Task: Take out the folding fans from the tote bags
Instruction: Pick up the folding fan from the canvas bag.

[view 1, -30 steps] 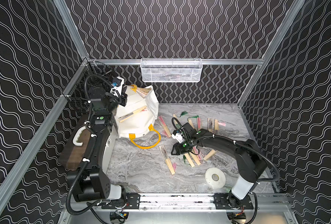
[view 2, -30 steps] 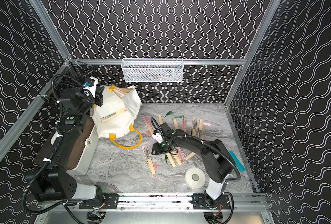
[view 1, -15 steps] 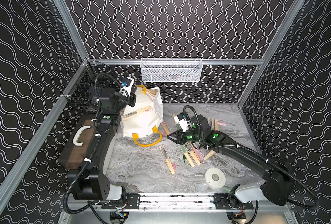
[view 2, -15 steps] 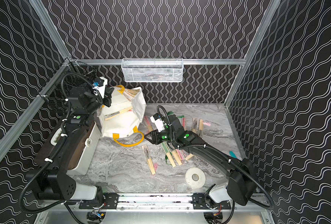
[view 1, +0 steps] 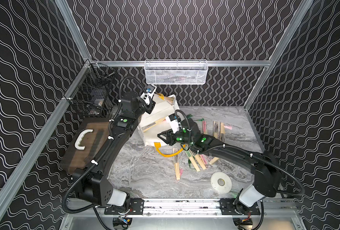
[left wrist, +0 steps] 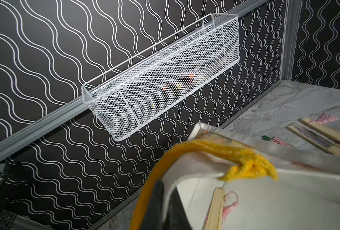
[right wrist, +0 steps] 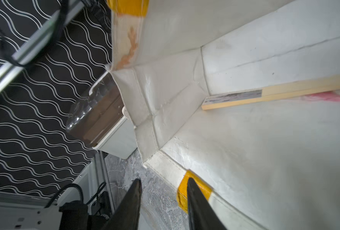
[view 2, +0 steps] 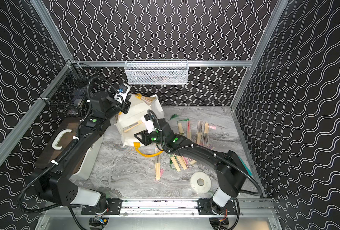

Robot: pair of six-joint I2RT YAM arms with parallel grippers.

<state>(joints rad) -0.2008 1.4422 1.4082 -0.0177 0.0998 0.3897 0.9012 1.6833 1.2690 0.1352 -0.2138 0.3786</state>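
The right gripper (right wrist: 163,201), jaws apart, is hovering at the rim of the bag (right wrist: 264,159). It should be reaching deeper for the fan (right wrist: 274,93) while the left gripper (left wrist: 161,191) is pinching the handle (left wrist: 215,149) high.

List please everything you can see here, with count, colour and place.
tote bag: one, white with yellow handles, back left of table, mouth open
folding fans: about ten, tan, one inside the tote bag, rest scattered on table
box: one, brown lid, white handle, left edge
tape roll: one, white, front right
mesh basket: one, white, back rail
wire basket: one, black, left rail
teal bar: one, right edge, half hidden
left claw: one, black, shut on tote bag's top
right claw: one, black, open, at tote bag's lower rim
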